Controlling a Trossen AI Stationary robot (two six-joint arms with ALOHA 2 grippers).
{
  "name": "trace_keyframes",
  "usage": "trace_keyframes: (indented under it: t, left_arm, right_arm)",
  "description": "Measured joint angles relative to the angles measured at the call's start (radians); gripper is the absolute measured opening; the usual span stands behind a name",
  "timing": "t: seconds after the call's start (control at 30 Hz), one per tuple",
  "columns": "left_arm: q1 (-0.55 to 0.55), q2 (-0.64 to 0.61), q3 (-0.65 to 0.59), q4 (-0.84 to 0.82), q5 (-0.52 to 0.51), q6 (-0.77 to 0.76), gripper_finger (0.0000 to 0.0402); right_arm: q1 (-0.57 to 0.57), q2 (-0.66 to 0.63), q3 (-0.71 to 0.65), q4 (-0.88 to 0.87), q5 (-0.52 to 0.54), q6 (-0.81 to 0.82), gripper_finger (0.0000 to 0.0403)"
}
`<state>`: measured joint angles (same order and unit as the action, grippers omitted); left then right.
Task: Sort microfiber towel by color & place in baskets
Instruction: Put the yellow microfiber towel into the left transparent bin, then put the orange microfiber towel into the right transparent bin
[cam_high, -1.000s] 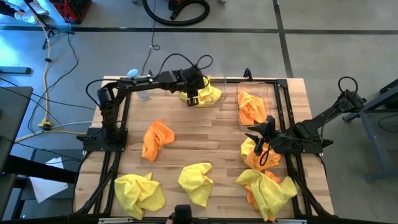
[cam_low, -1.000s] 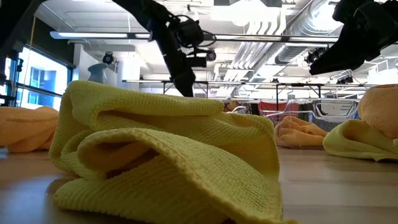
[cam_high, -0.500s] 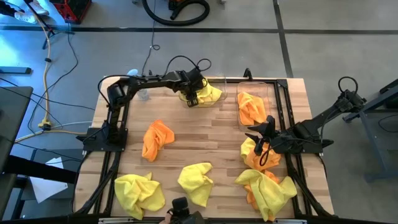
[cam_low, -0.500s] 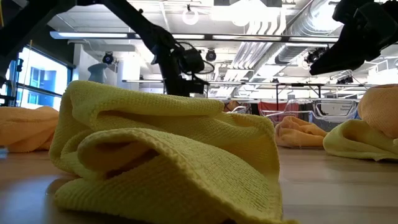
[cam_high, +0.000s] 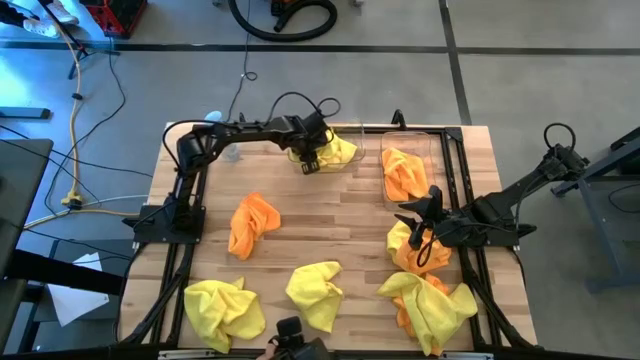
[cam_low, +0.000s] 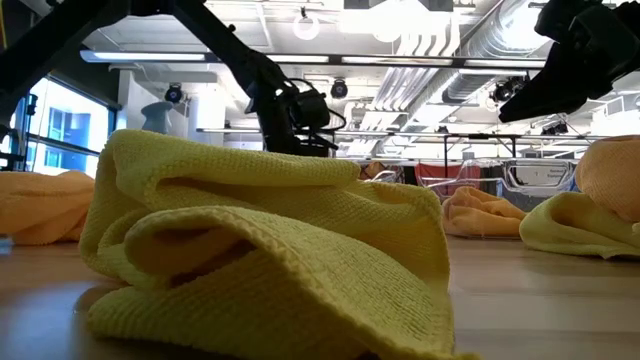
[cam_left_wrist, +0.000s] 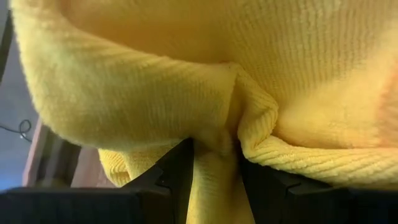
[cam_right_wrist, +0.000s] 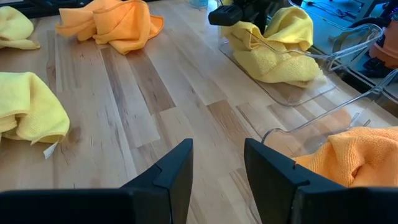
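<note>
Only begun: left gripper (cam_high: 312, 160) part open, pressing into rumpled yellow microfiber towel (cam_high: 335, 150) over clear plastic basket (cam_high: 357, 146), right gripper (cam_high: 424, 208) apart, idle; six loose.

A rumpled yellow towel (cam_low: 270, 250) fills the foreground; orange towels (cam_low: 40, 205) lie behind on the wooden table (cam_low: 540, 300)

Tabletop (cam_high: 330, 215): light wood with a plank pattern of pale and brown strips. Towels: bright yellow at lower left (cam_high: 222, 310), lower centre (cam_high: 316, 292), and upper centre in the left basket (cam_high: 350, 135); orange at centre left (cam_high: 252, 222). The right basket (cam_high: 432, 140), colourless and see-through, holds an orange towel (cam_high: 402, 172). At lower right, yellow and orange towels (cam_high: 430, 300) overlap. Both arms are black. The yellow fabric shows a fine ribbed weave in the left wrist view (cam_left_wrist: 186, 81).
</note>
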<state>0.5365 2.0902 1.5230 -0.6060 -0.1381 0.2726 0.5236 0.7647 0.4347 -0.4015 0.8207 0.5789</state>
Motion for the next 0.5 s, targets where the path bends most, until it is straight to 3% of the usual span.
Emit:
trace_keyframes:
  t: [0.5]
  left_arm:
    - [-0.007,-0.173,0.000,-0.047,0.006,-0.020,0.0115]
  right_arm:
    - [0.000,0.000,0.000,0.000,0.000,0.000,0.0138]
